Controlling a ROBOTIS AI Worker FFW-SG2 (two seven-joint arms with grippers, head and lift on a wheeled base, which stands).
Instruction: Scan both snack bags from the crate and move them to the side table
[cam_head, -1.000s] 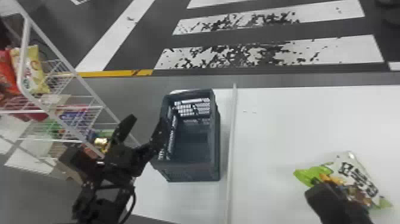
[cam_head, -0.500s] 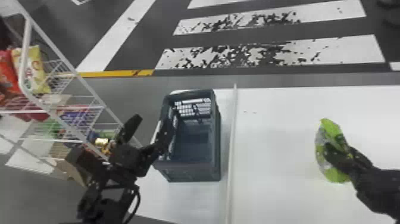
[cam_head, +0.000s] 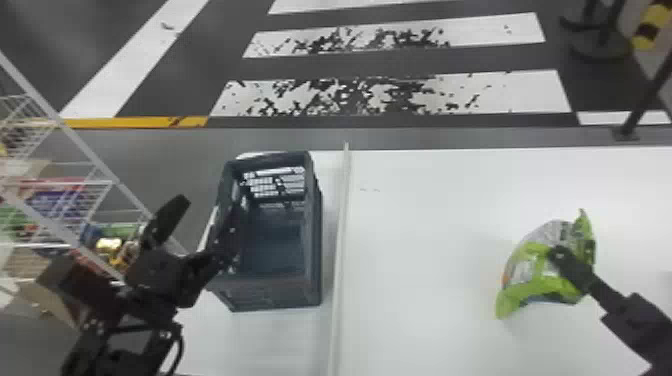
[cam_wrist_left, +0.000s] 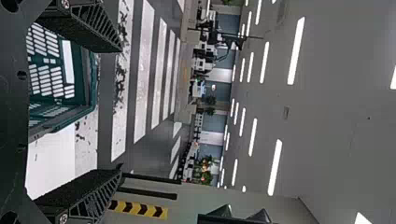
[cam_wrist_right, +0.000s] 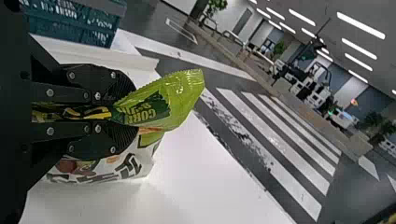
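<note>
My right gripper (cam_head: 562, 255) holds a green and white snack bag (cam_head: 537, 272) over the right part of the white side table (cam_head: 410, 310). In the right wrist view, my right gripper (cam_wrist_right: 128, 111) is shut on the bag (cam_wrist_right: 173, 100), whose green end sticks out past the fingers. The dark crate (cam_head: 272, 295) stands left of the table's raised strip, and no bag can be made out inside it. At the crate's left side my left gripper (cam_head: 200, 220) stands open, its fingers apart and nothing between them; in the left wrist view, that gripper (cam_wrist_left: 119, 109) has the crate (cam_wrist_left: 86, 88) beyond it.
A white wire rack (cam_head: 95, 160) with packaged goods stands at the far left, beside the left arm. The raised pale strip (cam_head: 340, 240) runs between crate and side table. Beyond the table's far edge lies a striped floor, with a black post (cam_head: 645, 100) at the right.
The right gripper took hold of the bag that lay on the table's right side and lifted it, turning it about. The head view has shifted slightly; the left arm looks nearly still.
</note>
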